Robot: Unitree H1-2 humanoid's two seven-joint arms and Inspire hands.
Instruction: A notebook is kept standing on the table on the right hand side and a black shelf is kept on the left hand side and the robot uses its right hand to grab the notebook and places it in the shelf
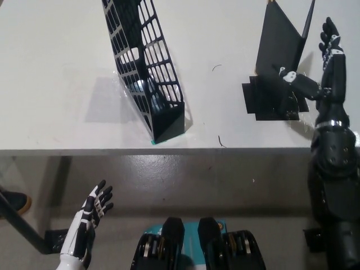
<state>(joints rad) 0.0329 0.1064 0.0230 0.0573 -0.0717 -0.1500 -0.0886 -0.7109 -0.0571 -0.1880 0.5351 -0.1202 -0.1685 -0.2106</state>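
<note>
A black notebook (278,48) stands upright, slightly spread, on a black patch (264,101) at the table's right side. My black right hand (320,70) is open just to the right of it, over the table, fingers pointing away from me and the thumb reaching in front of the cover. I cannot tell whether it touches the notebook. The black lattice shelf (146,67) stands left of centre, its near end close to the table's front edge. My white left hand (90,219) rests open below the table edge at the lower left.
The white table (67,67) ends at a front edge (169,151), with grey floor below. A dark pole (22,230) and a shoe (14,201) show at the far lower left. Two small dark scraps (220,140) lie between shelf and notebook.
</note>
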